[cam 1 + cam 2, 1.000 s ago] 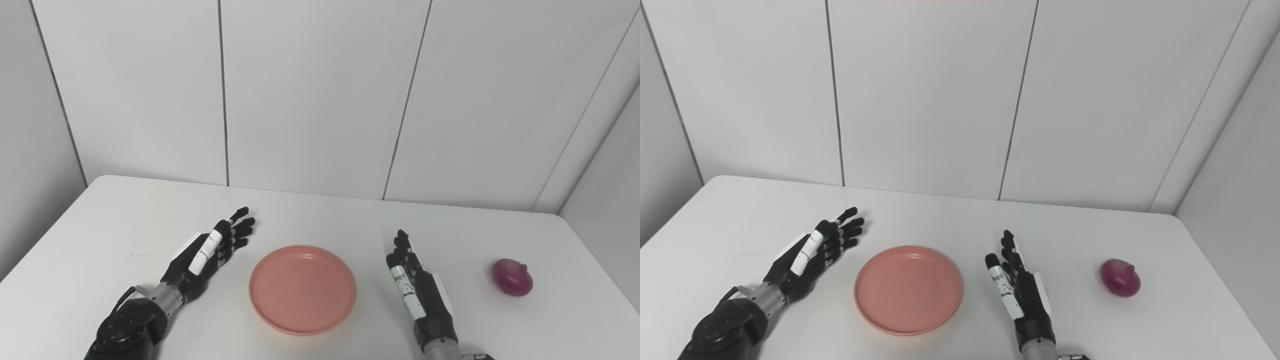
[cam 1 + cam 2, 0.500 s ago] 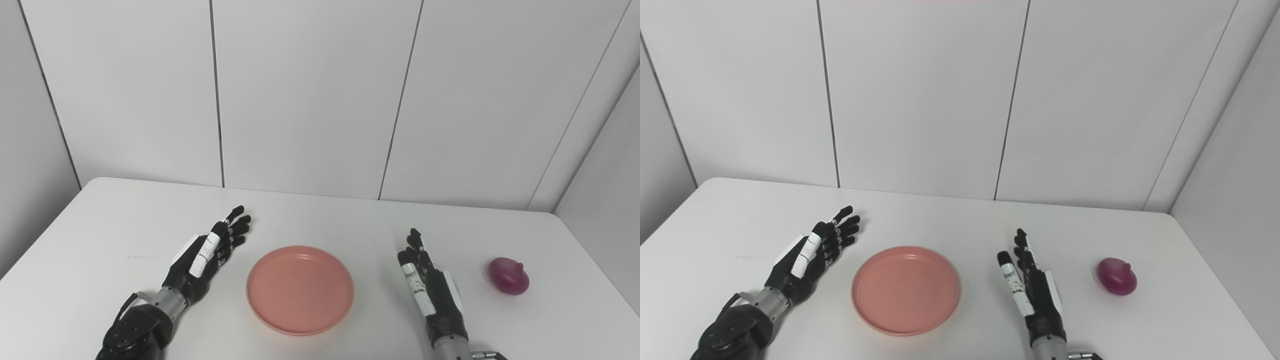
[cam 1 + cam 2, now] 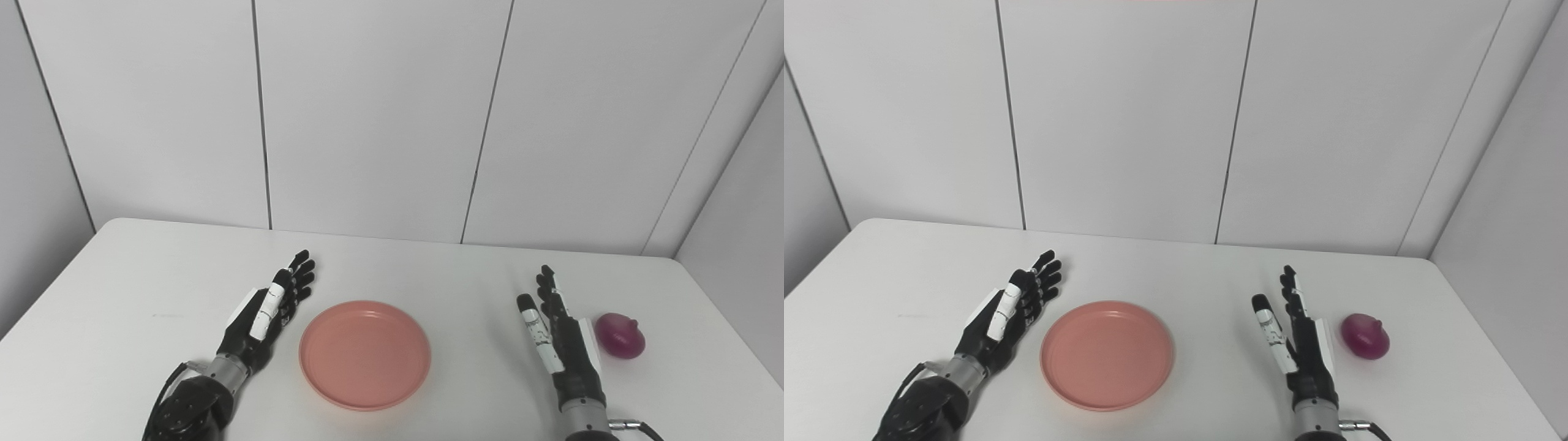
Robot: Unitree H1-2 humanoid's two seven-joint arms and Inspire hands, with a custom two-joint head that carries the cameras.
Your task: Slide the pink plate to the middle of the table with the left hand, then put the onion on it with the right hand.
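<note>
Lying just right of the empty, open-fingered right robot hand (image 3: 566, 343) — the onion (image 3: 620, 335).

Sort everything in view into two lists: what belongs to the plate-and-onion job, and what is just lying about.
Belongs to the job:
pink plate, mid-table, nothing on it
onion, on the table at the right
left hand, open, beside the plate
right hand, open, next to the onion

Just there:
table
Nothing else lies on it in either view.
</note>
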